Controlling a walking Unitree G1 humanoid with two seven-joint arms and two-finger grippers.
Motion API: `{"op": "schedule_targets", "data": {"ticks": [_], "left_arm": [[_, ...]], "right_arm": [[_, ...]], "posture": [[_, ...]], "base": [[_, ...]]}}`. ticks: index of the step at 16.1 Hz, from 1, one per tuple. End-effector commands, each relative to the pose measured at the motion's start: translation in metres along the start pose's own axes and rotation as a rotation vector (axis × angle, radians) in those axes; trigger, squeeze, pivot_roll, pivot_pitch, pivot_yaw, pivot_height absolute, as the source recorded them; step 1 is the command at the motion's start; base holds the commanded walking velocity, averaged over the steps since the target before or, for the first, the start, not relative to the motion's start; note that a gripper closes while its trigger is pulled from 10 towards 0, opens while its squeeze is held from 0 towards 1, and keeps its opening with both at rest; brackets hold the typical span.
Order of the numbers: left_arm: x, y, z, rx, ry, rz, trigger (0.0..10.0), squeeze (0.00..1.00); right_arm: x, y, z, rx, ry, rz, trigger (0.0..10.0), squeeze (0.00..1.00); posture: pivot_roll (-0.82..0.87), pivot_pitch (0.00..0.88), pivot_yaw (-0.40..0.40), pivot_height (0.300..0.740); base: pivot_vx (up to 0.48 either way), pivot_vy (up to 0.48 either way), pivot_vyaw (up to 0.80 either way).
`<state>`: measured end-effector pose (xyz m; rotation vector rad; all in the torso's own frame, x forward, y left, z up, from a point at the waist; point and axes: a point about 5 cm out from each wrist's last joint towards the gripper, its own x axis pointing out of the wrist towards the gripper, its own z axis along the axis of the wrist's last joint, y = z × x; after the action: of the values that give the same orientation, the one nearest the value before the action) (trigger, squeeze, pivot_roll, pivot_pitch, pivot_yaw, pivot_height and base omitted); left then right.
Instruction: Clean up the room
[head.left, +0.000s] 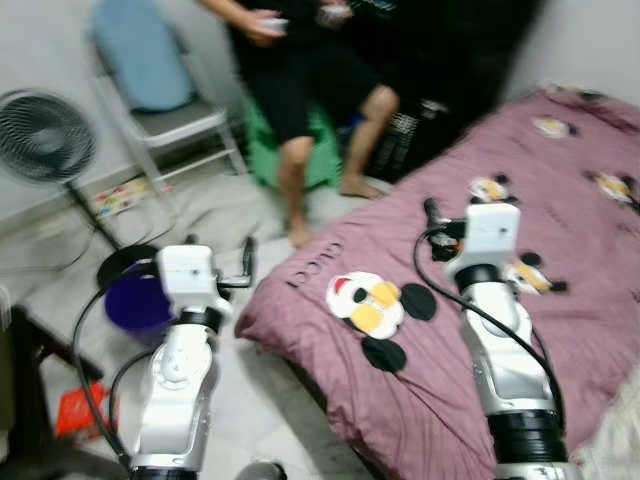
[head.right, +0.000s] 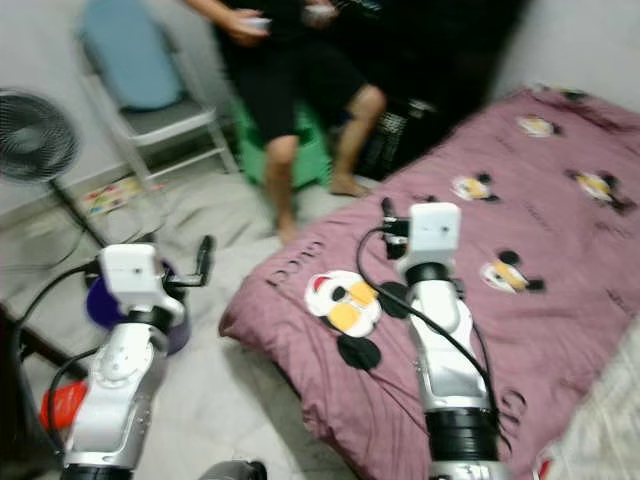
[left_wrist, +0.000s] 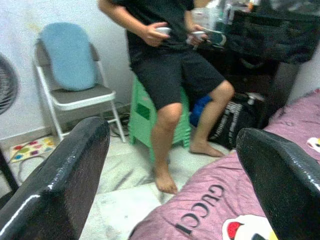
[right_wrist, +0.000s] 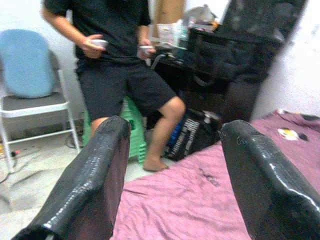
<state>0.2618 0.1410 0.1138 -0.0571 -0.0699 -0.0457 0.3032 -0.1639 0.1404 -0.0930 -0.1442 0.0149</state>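
Both claws gape wide and hold nothing: left gripper (head.left: 247, 262) over the floor at the blanket's nine o'clock, right gripper (head.left: 432, 212) above the purple blanket (head.left: 560, 330). Clutter waits low: a purple bucket (head.left: 135, 305) and red wrapper (head.left: 75, 410) at seven o'clock. Best to steady the view first, then approach slowly, clear of the seated person (head.left: 300, 90)

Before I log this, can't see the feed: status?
Left gripper open, over floor. Right gripper open, over purple bedspread. Person seated ahead on green stool.
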Motion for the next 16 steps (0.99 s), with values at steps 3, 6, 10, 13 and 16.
{"op": "schedule_targets", "data": {"ticks": [3, 6, 10, 13, 16], "left_arm": [[0.0001, 0.0084, 0.0018, 0.025, -0.009, 0.026, 10.0, 0.0], [0.0006, 0.0078, 0.0018, 0.025, -0.011, 0.025, 10.0, 0.0], [0.0012, 0.0063, 0.0013, 0.023, -0.008, 0.021, 10.0, 0.0], [0.0016, 0.0062, 0.0013, 0.022, -0.01, 0.021, 10.0, 0.0], [0.0012, 0.0042, 0.0017, 0.018, -0.014, 0.003, 10.0, 0.0]], "right_arm": [[0.0016, 0.0119, 0.0033, 0.016, -0.017, 0.042, 10.0, 0.0], [0.0008, 0.0132, 0.0032, 0.016, -0.018, 0.05, 10.0, 0.0], [0.001, 0.0133, 0.0027, 0.015, -0.015, 0.056, 10.0, 0.0], [0.001, 0.0137, 0.0023, 0.014, -0.015, 0.057, 10.0, 0.0], [0.0011, 0.0137, 0.0019, 0.01, -0.015, 0.06, 10.0, 0.0]], "posture": [[-0.05, 0.0, 0.021, 0.74], [-0.05, 0.0, 0.021, 0.74], [-0.06, 0.0, 0.021, 0.74], [-0.05, 0.0, 0.02, 0.74], [-0.05, 0.0, 0.019, 0.74]], "base": [[0.0, 0.0, 0.77], [0.0, 0.0, 0.77], [0.0, 0.0, 0.77], [0.0, 0.0, 0.77], [0.0, 0.0, 0.68]]}}
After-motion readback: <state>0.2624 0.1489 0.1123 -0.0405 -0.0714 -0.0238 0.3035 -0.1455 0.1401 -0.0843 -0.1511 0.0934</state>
